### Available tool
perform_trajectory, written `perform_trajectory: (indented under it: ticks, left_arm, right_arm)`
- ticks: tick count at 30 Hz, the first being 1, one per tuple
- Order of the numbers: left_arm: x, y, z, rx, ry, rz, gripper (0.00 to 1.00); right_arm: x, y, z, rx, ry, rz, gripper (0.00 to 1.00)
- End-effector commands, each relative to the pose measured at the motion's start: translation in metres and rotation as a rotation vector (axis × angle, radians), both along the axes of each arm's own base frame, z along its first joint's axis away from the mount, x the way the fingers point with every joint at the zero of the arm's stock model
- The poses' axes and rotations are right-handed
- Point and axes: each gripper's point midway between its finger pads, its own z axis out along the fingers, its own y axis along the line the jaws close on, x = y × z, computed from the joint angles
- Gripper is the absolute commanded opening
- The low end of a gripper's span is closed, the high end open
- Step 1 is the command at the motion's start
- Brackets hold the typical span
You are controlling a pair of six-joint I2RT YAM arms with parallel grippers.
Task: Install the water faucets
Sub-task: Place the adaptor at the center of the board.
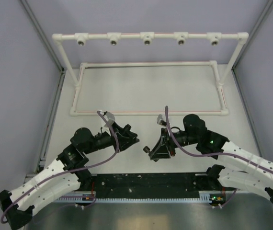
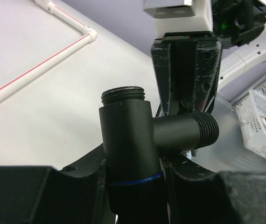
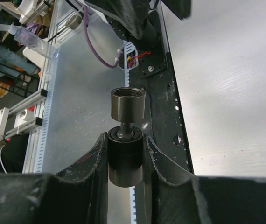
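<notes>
Nothing was installed yet: the left gripper [image 2: 133, 179] clamped the black T-shaped threaded piece [image 2: 126, 135], the right gripper [image 3: 126, 147] squeezed the stubby dark cylinder [image 3: 128, 103], both well apart from the white pipe frame [image 1: 148, 36]

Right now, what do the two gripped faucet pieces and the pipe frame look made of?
T-shaped faucet: matte black, probably plastic; moulded threads, no glare. Stubby faucet: dark, faint sheen on its rim; plastic or metal, unclear. Pipe frame: white plastic tubing, smooth, with moulded joints.
</notes>
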Motion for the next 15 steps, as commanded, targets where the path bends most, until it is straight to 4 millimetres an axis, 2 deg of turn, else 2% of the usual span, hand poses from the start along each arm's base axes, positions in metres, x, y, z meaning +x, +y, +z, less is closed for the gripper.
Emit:
perform_trajectory:
  ticks: [1,5,12,15]
  left_arm:
    - [0.01,-0.003,0.034,-0.169,0.056,0.051,0.0]
    - [0.017,-0.002,0.034,-0.157,0.074,0.089,0.0]
    - [0.026,0.003,0.023,-0.113,0.055,0.149,0.0]
    - [0.03,0.004,0.022,-0.144,0.067,0.168,0.0]
  right_arm:
    - [-0.004,0.008,0.037,0.128,-0.05,0.056,0.0]
    - [0.0,0.013,0.034,0.116,-0.025,0.049,0.0]
    - [0.01,0.018,0.041,0.12,-0.027,-0.004,0.0]
    - [0.013,0.018,0.03,0.074,0.006,-0.028,0.0]
